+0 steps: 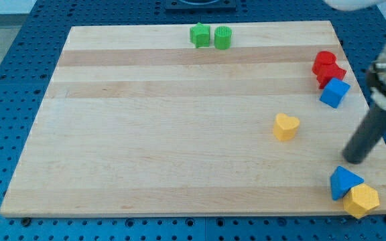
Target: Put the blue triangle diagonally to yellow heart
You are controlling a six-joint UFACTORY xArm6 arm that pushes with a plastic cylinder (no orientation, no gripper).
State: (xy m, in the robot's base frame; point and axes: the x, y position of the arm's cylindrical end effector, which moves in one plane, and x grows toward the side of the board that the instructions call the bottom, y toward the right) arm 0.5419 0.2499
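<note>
One camera view looks down on a pale wooden bench. The blue triangle sits at the lower right of the frame, touching a yellow block at the corner. The yellow heart lies right of centre, apart from both.

A blue cube and two red blocks cluster at the upper right. Two green blocks sit at the top edge.

The arm has no hand, only a dark rod leaning in from the right. My tip rests just above the triangle.
</note>
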